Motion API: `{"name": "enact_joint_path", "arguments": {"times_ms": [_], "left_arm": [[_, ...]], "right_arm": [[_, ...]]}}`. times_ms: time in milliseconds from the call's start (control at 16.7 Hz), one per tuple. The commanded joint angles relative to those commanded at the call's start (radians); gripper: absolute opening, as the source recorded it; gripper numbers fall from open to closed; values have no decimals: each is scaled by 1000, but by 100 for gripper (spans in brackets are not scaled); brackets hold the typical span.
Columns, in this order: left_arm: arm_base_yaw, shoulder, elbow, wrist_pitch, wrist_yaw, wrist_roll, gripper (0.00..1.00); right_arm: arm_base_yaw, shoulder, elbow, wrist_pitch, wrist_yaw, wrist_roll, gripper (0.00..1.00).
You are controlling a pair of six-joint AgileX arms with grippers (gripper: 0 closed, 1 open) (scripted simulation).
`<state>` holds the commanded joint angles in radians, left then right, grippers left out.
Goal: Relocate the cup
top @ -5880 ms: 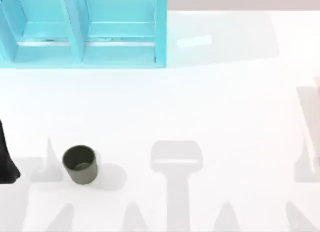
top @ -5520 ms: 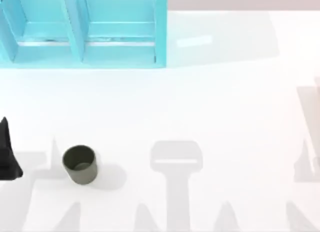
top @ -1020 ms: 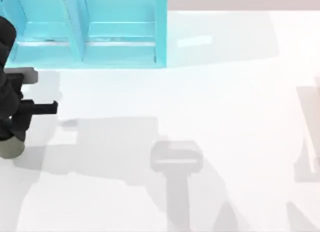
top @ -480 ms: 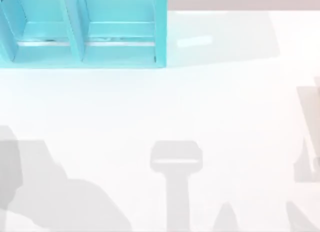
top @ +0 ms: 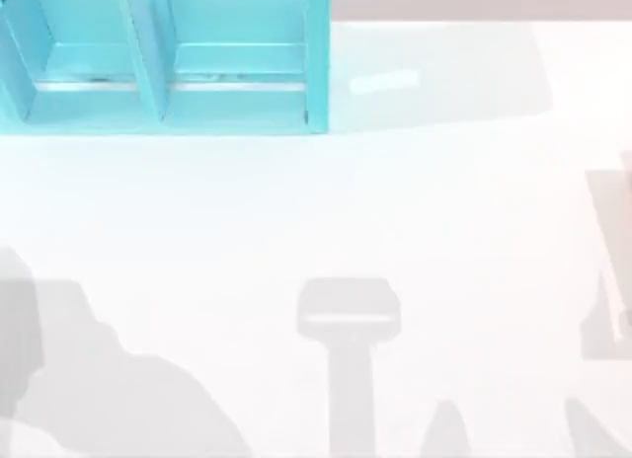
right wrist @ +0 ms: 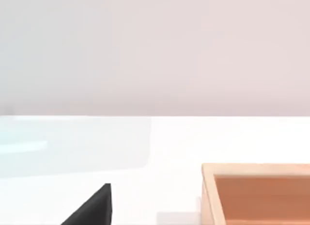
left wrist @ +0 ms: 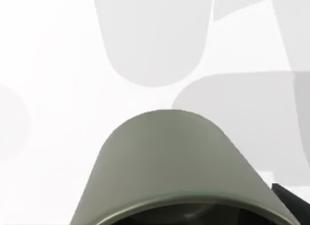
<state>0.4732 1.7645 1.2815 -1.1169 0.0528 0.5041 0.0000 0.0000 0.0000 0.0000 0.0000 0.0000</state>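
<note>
Cup [left wrist: 169, 167] close under left wrist camera, rim toward lens.

Very bright, flat rendered light; we see the white table [top: 444, 211] nearly blown out. Soft grey shadows lie along its near edge and far left, with a pale cyan tint beside the blue shelf [top: 197, 63]. In the left wrist view the cup [left wrist: 179, 167] looms close, evenly lit, grey shadow patches behind it. Edges look slightly soft throughout.
</note>
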Motion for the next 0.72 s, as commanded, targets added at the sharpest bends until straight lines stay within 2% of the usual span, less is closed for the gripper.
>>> {"name": "enact_joint_path", "arguments": {"times_ms": [360, 660, 720], "left_arm": [[18, 62, -118, 206, 2, 10, 0], [21, 76, -135, 229, 3, 15, 0], [21, 76, -135, 229, 3, 15, 8]], "right_arm": [[0, 0, 0, 0, 0, 0, 100], [0, 0, 0, 0, 0, 0, 100], [0, 0, 0, 0, 0, 0, 100]]}}
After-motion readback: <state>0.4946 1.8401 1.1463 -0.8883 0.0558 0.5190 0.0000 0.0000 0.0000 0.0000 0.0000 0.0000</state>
